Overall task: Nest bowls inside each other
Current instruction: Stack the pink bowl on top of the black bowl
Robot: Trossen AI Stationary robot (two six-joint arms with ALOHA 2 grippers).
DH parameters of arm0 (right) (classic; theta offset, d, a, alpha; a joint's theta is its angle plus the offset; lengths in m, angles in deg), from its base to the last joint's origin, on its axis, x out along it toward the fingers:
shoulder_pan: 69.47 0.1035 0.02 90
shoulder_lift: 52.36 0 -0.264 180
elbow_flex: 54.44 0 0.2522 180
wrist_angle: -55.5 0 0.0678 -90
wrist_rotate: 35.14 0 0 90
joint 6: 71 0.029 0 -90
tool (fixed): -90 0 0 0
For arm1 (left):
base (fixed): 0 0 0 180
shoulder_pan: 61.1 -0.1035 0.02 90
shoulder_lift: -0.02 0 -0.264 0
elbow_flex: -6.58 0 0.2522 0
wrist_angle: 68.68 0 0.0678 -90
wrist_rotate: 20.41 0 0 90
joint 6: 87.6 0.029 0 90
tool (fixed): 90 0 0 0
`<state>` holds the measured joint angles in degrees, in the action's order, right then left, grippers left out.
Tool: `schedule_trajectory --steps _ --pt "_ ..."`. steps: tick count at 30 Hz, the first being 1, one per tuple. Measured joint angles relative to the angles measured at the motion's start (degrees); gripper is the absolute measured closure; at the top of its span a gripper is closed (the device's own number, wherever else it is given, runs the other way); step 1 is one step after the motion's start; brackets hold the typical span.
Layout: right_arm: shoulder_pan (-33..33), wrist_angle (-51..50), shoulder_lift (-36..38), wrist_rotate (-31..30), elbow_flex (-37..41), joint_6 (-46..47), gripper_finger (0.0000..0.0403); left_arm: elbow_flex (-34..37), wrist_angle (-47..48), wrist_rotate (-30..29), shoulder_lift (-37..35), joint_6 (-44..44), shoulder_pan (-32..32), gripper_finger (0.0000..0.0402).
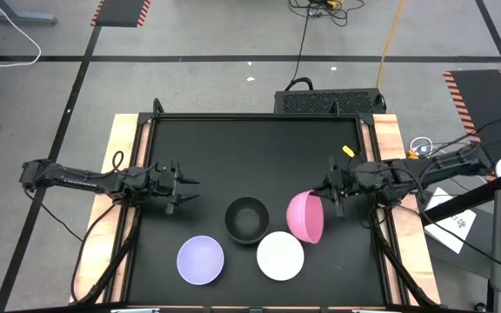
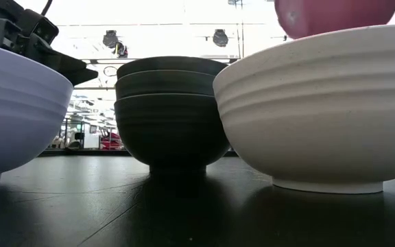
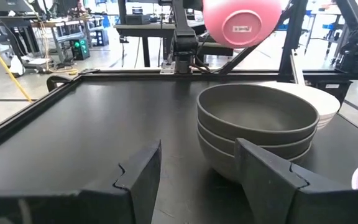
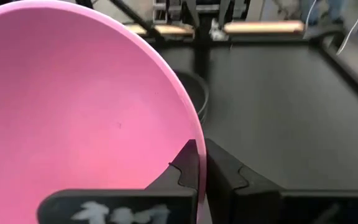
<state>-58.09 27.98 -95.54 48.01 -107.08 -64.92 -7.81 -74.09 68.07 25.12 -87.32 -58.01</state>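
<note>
1. Right gripper (image 1: 332, 193) pinches the pink bowl (image 1: 305, 216) by its rim, tilted above the table (image 1: 259, 139), beside the black bowls (image 1: 247, 219).
2. Left gripper (image 1: 183, 188) waits wide open.
3. Level the bowl before lowering.

surface: counter (image 1: 233, 148) — black top, pale wooden side edges | on it: stack of black bowls (image 1: 247, 218) near the middle; lavender bowl (image 1: 200, 260) and white bowl (image 1: 280, 256) — both upright, flanking the stack at the near edge
</note>
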Motion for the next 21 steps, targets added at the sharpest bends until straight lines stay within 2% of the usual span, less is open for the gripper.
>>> schedule_trajectory --steps 6,11,16,21 --pt "-7.01 3.11 -0.74 6.2 -0.03 -4.25 0.0402 0.0 -0.38 0.01 0.0 0.56 0.0 0.0195" --pt "-12.12 -0.45 -0.63 12.36 -4.62 -5.57 0.0402 0.0 -0.45 0.0 0.0 0.98 0.0 0.0195" --pt "-14.52 -5.53 -0.86 13.07 -9.85 -7.44 0.0402 0.0 -0.45 0.02 0.0 1.02 0.0 0.0195" --pt "-15.87 -6.4 -1.35 13.92 -13.52 -9.02 0.0402 0.0 -0.43 0.02 -0.02 1.44 0.0 0.0195"
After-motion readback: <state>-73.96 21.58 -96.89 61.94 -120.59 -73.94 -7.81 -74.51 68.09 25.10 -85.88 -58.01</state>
